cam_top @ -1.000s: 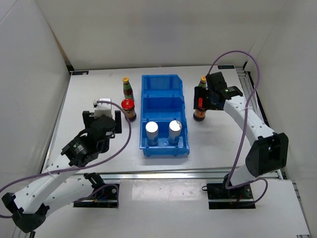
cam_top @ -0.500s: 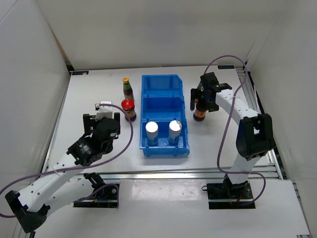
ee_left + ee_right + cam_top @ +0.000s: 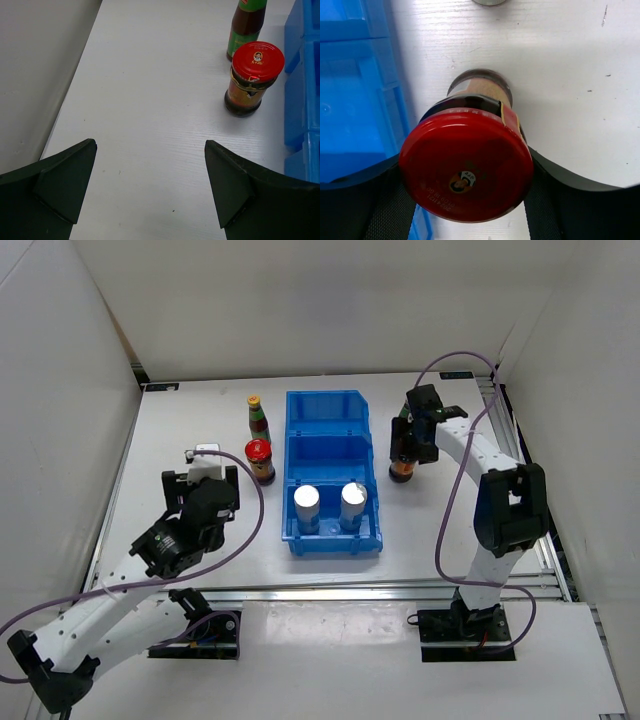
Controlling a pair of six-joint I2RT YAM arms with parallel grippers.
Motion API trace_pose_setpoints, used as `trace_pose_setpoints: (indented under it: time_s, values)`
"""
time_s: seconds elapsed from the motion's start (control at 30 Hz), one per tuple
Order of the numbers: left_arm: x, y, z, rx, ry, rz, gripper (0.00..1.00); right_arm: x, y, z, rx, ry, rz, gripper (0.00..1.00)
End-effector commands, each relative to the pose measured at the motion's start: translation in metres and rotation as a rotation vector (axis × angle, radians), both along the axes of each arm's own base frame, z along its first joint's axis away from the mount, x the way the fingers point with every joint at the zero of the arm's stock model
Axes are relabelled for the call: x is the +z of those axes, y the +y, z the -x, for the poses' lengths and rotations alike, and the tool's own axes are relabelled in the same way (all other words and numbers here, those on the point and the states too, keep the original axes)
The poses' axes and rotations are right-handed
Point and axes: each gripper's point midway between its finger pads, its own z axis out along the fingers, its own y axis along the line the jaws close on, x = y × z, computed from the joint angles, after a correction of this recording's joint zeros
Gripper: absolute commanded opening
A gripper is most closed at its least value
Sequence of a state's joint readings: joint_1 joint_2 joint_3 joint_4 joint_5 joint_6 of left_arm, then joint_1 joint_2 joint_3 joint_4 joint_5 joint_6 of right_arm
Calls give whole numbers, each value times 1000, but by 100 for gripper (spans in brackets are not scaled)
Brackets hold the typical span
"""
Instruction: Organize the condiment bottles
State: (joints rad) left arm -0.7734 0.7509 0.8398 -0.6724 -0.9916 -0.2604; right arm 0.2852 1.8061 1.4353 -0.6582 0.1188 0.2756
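Observation:
My right gripper (image 3: 405, 445) (image 3: 466, 185) stands over a squat dark jar with a red lid (image 3: 402, 472) (image 3: 480, 92) to the right of the bin, and its pads press both sides of the lid. The jar rests upright on the table. Left of the bin stand a slim dark bottle with a yellow cap (image 3: 258, 418) (image 3: 246, 25) and a second red-lidded jar (image 3: 260, 460) (image 3: 254, 75). Two white silver-topped cylinders (image 3: 307, 502) (image 3: 353, 498) stand in the bin's front compartment. My left gripper (image 3: 205, 475) (image 3: 150, 145) hangs open over bare table, short of that jar.
The blue three-compartment bin (image 3: 325, 393) (image 3: 302, 75) (image 3: 355, 100) runs front to back in the middle of the table; its two rear compartments hold nothing. White walls close in on the left, back and right.
The right gripper's jaws have closed in on the red lid of the jar to the right of the bin. The left arm has shifted only slightly.

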Motion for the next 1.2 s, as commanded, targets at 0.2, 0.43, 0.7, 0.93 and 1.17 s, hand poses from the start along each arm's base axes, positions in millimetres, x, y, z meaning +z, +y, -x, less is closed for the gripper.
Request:
trace_pose_setpoints:
  time_s: [0.2, 0.43, 0.7, 0.93, 1.17]
  values:
    - [0, 4, -1, 27, -7, -7, 100, 19, -3, -14, -9, -57, -27, 34]
    - [-4, 3, -2, 26, 6, -20, 100, 95, 8, -2, 33, -207, -48, 19]
    - [-8, -1, -4, 19, 25, -31, 100, 166, 64, 5, 160, -347, -81, 10]
    - [-7, 0, -4, 19, 18, -25, 100, 150, 119, -4, 262, -292, -91, 10]
    - [-4, 2, -3, 26, 8, -22, 100, 116, 143, 0, 309, -213, -84, 9]
